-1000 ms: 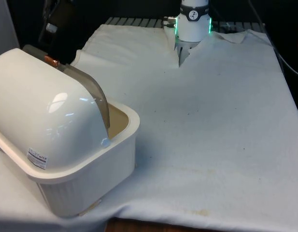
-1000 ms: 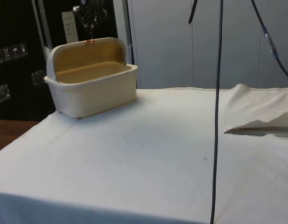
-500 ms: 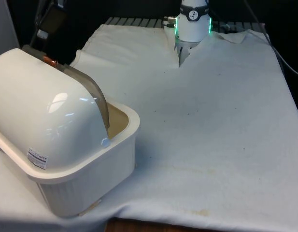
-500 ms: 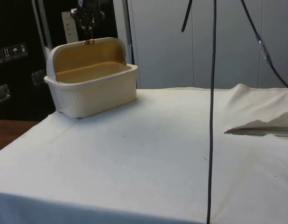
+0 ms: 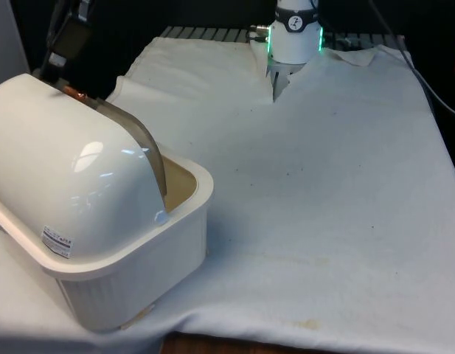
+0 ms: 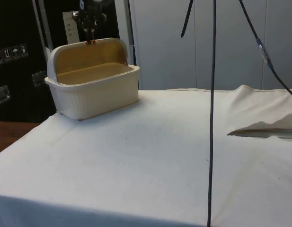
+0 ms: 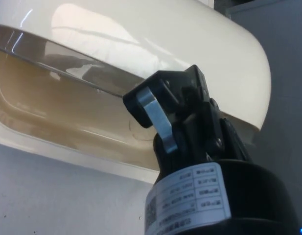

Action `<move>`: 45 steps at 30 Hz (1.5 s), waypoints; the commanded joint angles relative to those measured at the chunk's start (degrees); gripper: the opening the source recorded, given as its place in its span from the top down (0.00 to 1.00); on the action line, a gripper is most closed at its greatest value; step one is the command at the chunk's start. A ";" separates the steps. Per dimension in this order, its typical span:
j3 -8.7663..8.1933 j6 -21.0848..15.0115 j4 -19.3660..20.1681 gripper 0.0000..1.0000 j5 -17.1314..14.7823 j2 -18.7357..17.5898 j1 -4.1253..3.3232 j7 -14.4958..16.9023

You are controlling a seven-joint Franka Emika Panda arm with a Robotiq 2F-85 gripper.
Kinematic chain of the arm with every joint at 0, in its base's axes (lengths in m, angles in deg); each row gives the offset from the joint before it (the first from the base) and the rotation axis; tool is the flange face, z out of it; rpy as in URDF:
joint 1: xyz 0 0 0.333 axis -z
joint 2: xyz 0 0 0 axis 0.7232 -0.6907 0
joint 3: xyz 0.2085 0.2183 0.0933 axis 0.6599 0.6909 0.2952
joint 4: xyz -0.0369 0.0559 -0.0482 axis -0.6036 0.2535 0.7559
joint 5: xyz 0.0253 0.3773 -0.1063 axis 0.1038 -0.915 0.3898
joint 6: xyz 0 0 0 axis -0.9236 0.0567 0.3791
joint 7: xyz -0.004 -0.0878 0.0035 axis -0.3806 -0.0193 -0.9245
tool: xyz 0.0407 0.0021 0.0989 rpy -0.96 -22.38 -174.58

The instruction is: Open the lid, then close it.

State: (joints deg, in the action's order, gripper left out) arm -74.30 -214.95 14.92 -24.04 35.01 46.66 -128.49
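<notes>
The bread box (image 5: 102,221), cream-coloured with a ribbed lower body, stands on the white cloth (image 5: 323,192) at the table corner, at about 8 o'clock in the front view. In the side view the bread box (image 6: 91,78) sits at about 10 o'clock. Its domed lid (image 5: 68,169) is rolled back, which exposes the tan interior (image 6: 91,71). A translucent smoky edge strip (image 5: 142,144) borders the lid. A white sticker (image 5: 56,241) with small black print, not legible, sits low on the lid shell. The gripper (image 6: 90,29) is positioned at the top of the raised lid, by a small copper-coloured handle (image 6: 90,42). Whether the fingers (image 7: 158,122) grasp the handle cannot be determined.
</notes>
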 commanded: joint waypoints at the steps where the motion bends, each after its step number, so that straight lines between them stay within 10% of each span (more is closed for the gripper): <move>1: 0.00 0.17 -0.11 1.00 0.00 -0.11 0.00 -0.11; 45: 0.40 9.91 -2.98 1.00 -2.75 -0.63 -0.46 -3.84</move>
State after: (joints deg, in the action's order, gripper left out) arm -74.35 -205.73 11.71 -26.16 33.98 46.09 -132.50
